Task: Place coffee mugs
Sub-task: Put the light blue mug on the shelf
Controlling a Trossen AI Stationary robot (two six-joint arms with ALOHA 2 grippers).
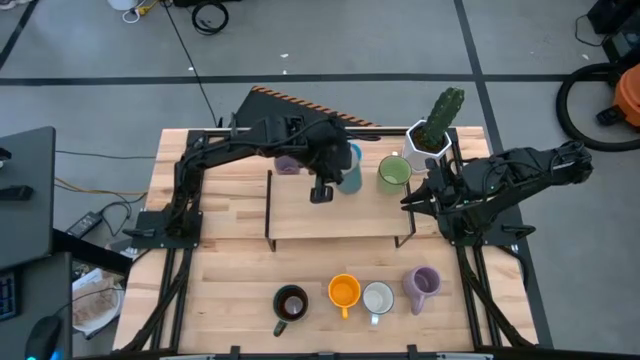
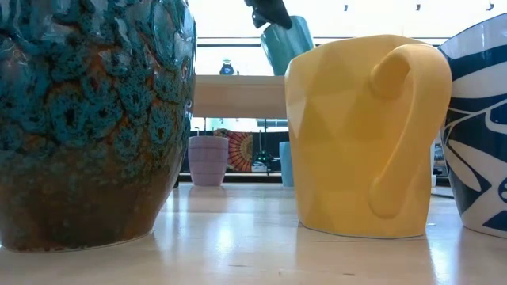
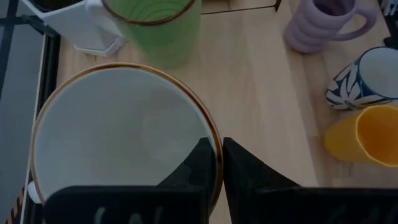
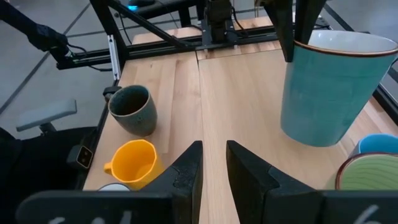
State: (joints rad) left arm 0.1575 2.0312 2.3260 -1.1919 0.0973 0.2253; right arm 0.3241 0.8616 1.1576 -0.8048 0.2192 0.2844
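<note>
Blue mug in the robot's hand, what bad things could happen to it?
The left gripper pinches the blue mug only by its thin rim, so it might slip and drop. The green mug and the cactus pot stand close by, so it could bump them when it moves.

No legible text, label, brand, number or sign on any mug or surface.

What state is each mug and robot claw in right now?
blue mug: in the air, pinched at its rim.
left gripper: shut on the blue mug's rim.
right gripper: open, empty, near the green mug.
green mug: upright beside the cactus pot.
orange mug: upright, empty.
dark mug: upright.
</note>
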